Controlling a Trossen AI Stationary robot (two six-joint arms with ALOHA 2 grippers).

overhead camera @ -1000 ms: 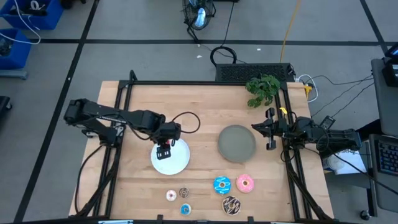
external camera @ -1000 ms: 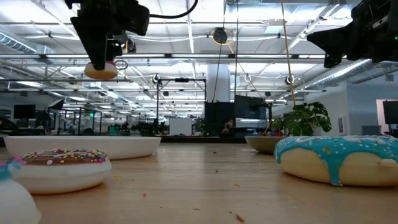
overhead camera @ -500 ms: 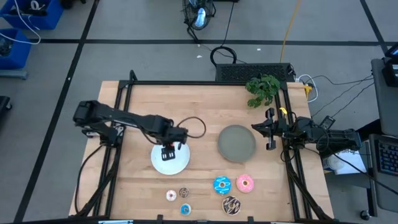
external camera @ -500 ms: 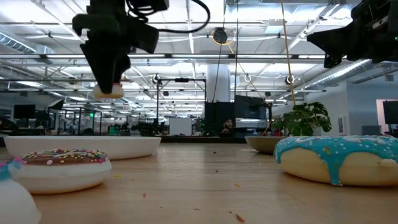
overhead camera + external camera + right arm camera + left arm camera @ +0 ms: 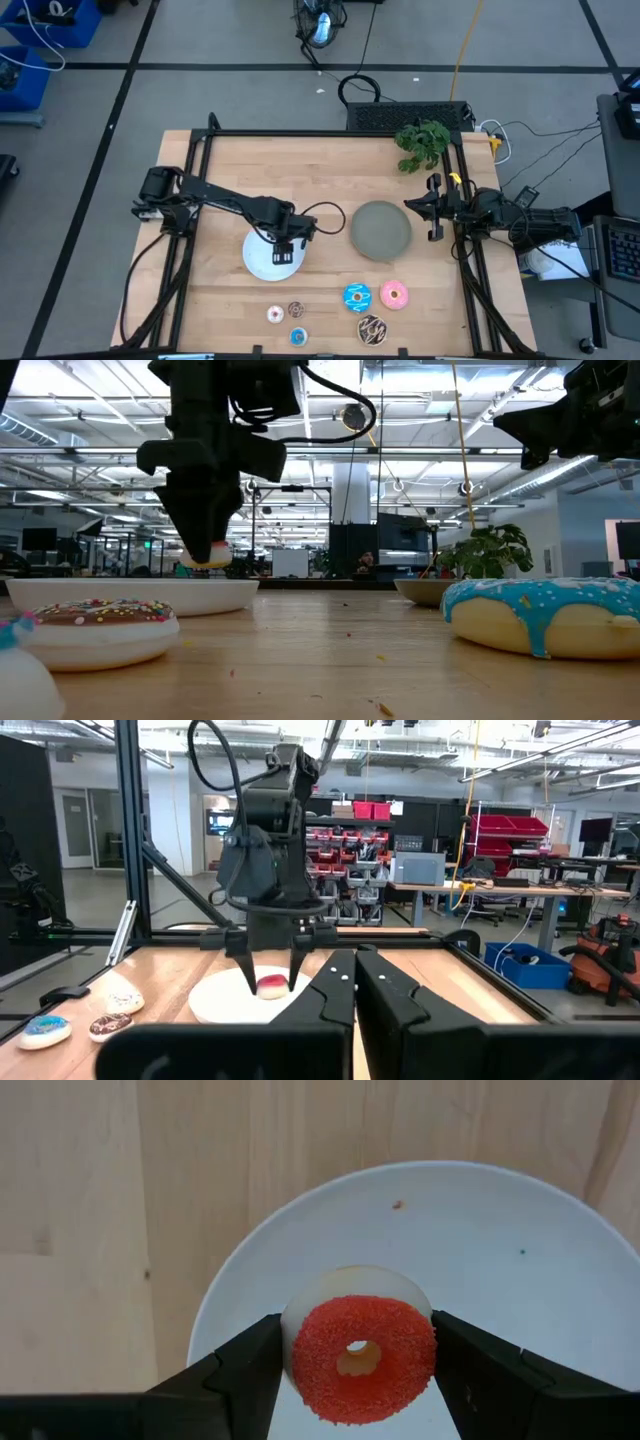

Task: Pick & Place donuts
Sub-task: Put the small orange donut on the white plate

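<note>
My left gripper (image 5: 281,250) hangs low over the round white plate (image 5: 262,262), shut on the tiny red donut (image 5: 362,1357). The low view shows that donut (image 5: 207,557) just above the plate's rim (image 5: 130,592). Near the table's near edge lie the tiny white (image 5: 275,314), brown (image 5: 296,309) and blue (image 5: 298,336) donuts, and the larger blue sprinkled (image 5: 357,296), pink (image 5: 394,294) and chocolate (image 5: 372,328) ones. My right gripper (image 5: 436,212) waits shut at the right edge, beside the gray plate (image 5: 380,230). My left gripper pinches the tiny red donut between its two fingers, one on each side of the ring's outer rim (image 5: 294,1350). The fingers (image 5: 205,520) come from above, pointing down. The donut lies flat, red top up, lifted clear just above the white plate.
A green plant (image 5: 423,143) stands at the far right corner of the table. Black frame rails (image 5: 190,240) run along both sides. Bare wood lies between the two plates and along the far half.
My left gripper has moved toward the table's right and near edges and come down over the white plate, carrying the red donut from well above the plate to just over it. It has stayed shut on the donut.
</note>
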